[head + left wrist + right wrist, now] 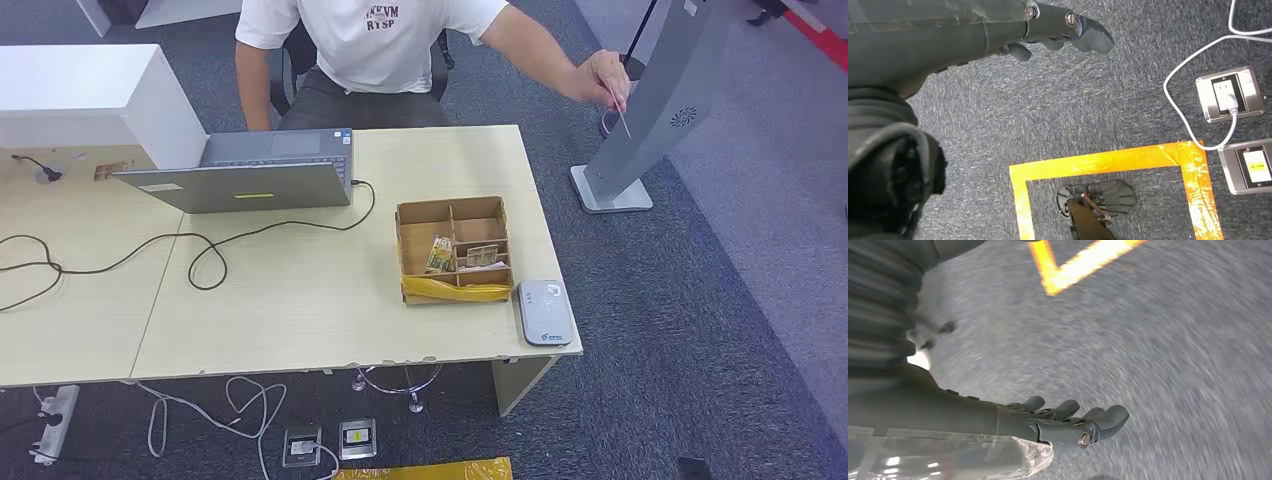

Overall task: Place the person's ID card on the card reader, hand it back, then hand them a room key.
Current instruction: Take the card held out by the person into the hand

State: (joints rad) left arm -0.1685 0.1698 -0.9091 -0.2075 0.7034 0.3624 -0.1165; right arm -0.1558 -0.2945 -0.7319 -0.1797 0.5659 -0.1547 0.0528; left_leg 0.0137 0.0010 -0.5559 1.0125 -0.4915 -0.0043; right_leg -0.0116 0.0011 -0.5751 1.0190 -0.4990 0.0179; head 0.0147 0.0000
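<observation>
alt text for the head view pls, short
A person in a white T-shirt sits behind a pale wooden desk, holding a thin card out to the side beside a grey stand. On the desk sit an open grey laptop, a compartmented cardboard box and a flat grey card reader.

Matt wood-look table (300,310), cardboard box (420,215), seemingly plastic card reader (545,312)

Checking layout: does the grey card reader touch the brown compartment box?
Apart. Head view shows a strip of table between the card reader and the compartment box.
</observation>
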